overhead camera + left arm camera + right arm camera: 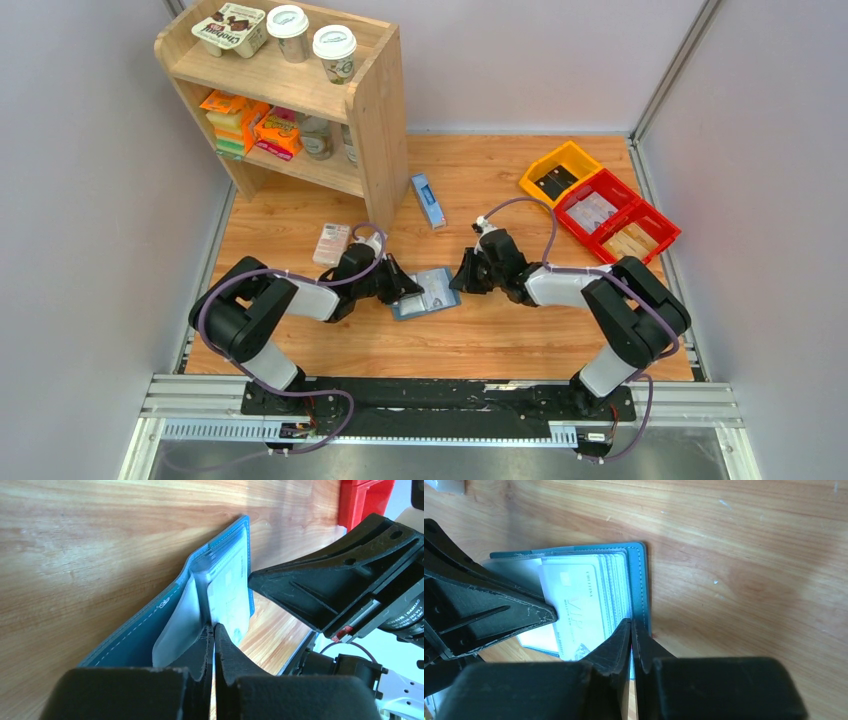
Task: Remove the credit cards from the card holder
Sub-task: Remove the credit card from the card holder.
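Left gripper [214, 628]: clenched at the holder [150, 630] pocket mouth; grasp unclear.
Right gripper [631, 623]: rests shut on holder edge.
Risk: left pinches sleeve [176, 630], not card [574, 605]; holder drags along.

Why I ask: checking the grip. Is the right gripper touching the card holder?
Touching. Right wrist view shows the right gripper resting shut on the card holder at its edge.
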You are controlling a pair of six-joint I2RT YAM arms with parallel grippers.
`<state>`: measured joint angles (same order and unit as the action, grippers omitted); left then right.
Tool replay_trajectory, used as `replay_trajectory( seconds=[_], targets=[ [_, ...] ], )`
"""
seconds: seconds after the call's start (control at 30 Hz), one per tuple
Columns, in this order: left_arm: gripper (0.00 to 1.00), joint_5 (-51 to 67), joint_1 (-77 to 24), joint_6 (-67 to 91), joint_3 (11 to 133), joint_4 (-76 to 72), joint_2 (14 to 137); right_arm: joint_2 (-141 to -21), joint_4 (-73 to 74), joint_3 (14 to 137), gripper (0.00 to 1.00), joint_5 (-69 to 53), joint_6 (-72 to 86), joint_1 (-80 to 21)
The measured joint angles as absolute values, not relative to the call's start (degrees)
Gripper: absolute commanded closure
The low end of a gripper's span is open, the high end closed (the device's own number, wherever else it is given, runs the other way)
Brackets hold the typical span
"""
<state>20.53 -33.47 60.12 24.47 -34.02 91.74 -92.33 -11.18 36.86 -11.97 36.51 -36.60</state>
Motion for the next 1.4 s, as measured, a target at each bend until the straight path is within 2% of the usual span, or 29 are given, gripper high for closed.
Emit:
replay_trajectory(
  seconds=[0.3, 0.4, 0.73, 1.07, 1.4],
  targets=[
    [1.0, 21.15, -33.21, 60.07, 24.4, -32.8, 91.5, -91.68, -7.68, 37.69, 0.77, -12.36, 35.42, -36.12],
    [1.0, 21.58, -33.17, 59.94, 24.49, -32.36, 91.5, -90.83, -5.45, 38.22, 0.76, -12.78, 34.24, -36.12],
    [1.0, 22.0, -33.17, 59.72, 24.69, -31.48, 91.5, -90.87, -5.19, 42.35, 0.83, -19.09, 32.45, -36.14],
    [0.99, 21.96, -33.08, 59.7, 24.71, -31.11, 91.5, -96.71, -8.91, 42.85, 0.87, -22.87, 33.39, -35.77],
    [0.8, 21.93, -32.56, 60.12, 23.68, -32.82, 91.5, -97.1, -14.2, 40.23, 0.88, -24.36, 34.68, -34.79]
  ],
)
